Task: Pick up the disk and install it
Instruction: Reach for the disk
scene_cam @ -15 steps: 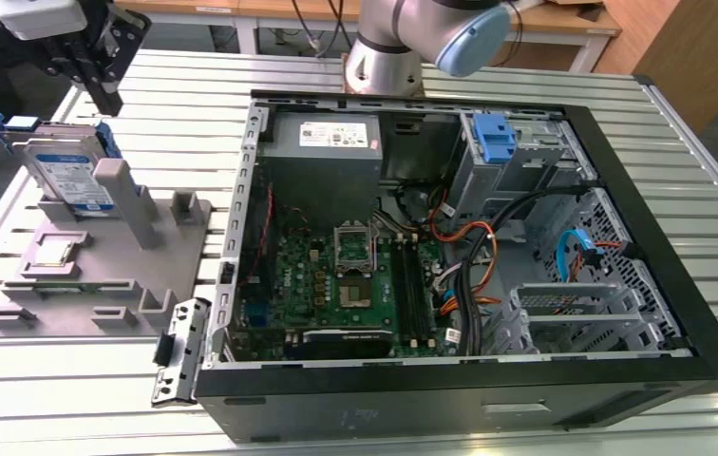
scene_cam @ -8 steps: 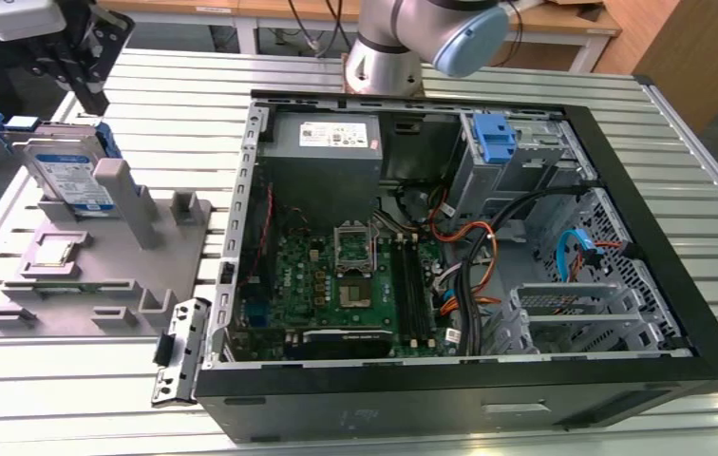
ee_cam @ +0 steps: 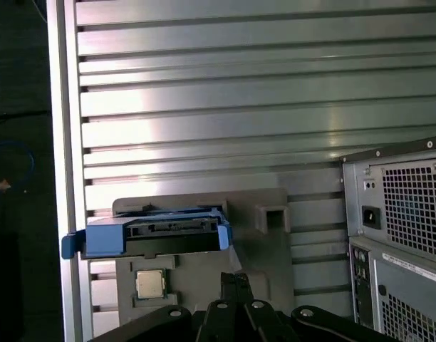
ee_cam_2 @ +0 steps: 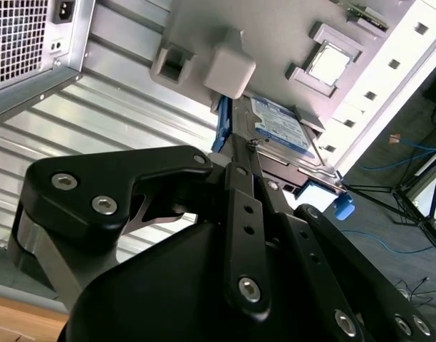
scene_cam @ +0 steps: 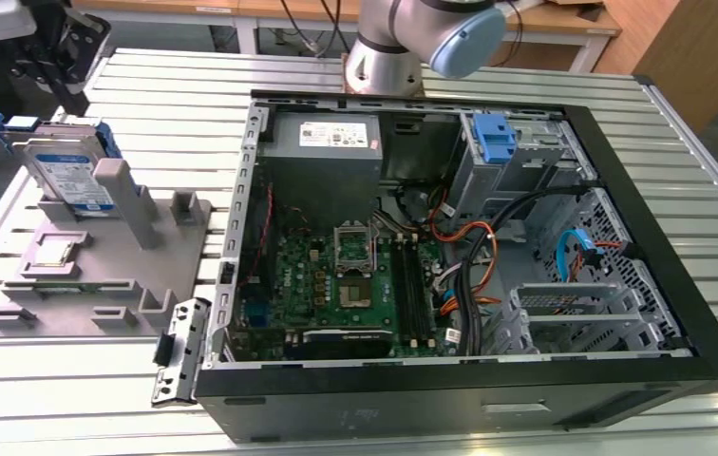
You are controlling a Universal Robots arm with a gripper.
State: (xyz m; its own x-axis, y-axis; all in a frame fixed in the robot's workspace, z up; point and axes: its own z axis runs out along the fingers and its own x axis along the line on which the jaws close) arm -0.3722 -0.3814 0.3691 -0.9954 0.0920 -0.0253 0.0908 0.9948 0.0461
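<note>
Underneath everything lies a table (scene_cam: 81,399) of ribbed aluminium slats. A wooden bench (scene_cam: 562,19) stands beyond it at twelve o'clock in the exterior view, and both wrist views show dark floor (ee_cam_2: 410,235) off the table's edge, with a blue cable (ee_cam_2: 417,148) trailing on it. An opened computer case (scene_cam: 461,285) fills the middle of the table. At nine o'clock from it sits a grey fixture (scene_cam: 105,275).

The arm (scene_cam: 385,52) is cut off at twelve o'clock in the exterior view. The disk (scene_cam: 74,176) stands upright in the fixture's far slot, at ten o'clock from the case, with its foot sunk out of sight. The first wrist view catches the disk (ee_cam: 154,235) edge-on, showing mostly blue bracket. A processor chip (ee_cam: 149,283) lies just beside it.

The pincer (ee_cam_2: 241,146) has its fingers pressed together with nothing between them. It hangs near the disk (ee_cam_2: 278,128). In the first wrist view, a strip of fixture separates the pincer (ee_cam: 236,278) from the bracket.
</note>
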